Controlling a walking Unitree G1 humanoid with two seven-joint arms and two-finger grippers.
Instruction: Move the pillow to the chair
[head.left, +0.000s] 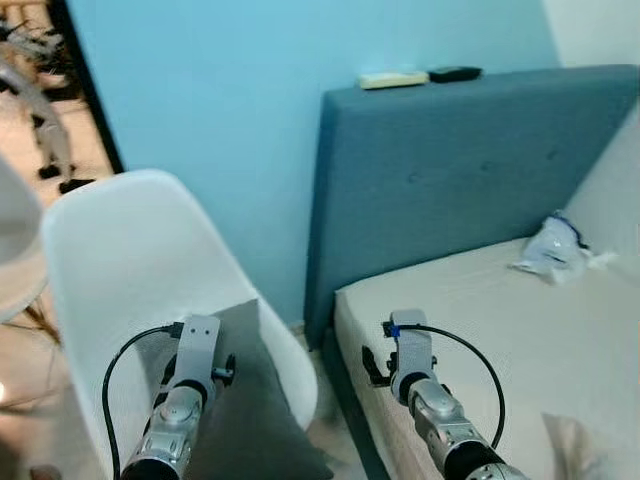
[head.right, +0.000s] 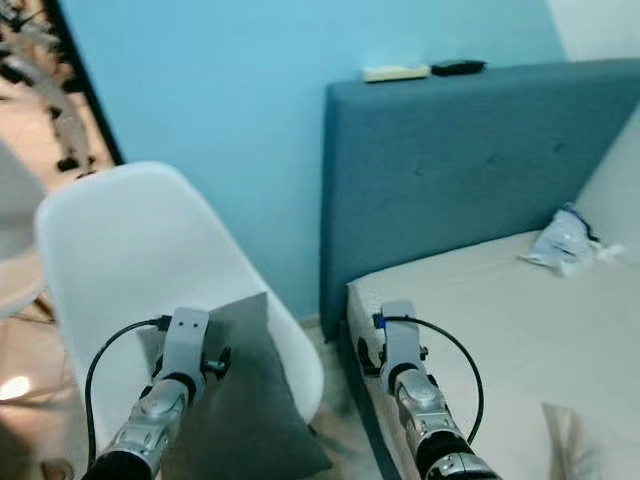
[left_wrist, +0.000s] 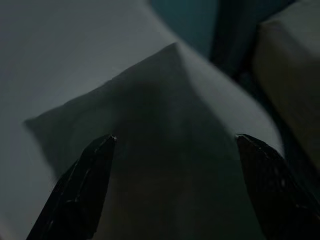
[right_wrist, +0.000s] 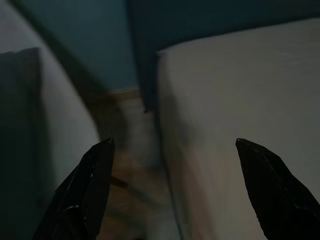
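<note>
A dark grey pillow (head.left: 250, 410) lies on the seat of the white shell chair (head.left: 120, 250), one corner leaning up against the chair back. My left arm reaches over the chair, and its gripper (left_wrist: 175, 145) is open just above the pillow (left_wrist: 150, 150) with nothing between the fingers. My right arm is held over the gap between chair and bed; its gripper (right_wrist: 172, 147) is open and empty above the mattress edge (right_wrist: 240, 100).
A bed with a blue-grey headboard (head.left: 470, 170) and beige mattress (head.left: 500, 320) stands right of the chair. A crumpled white bag (head.left: 552, 250) lies on the mattress. Two remotes (head.left: 395, 79) rest on top of the headboard. Behind is a blue wall (head.left: 220, 90).
</note>
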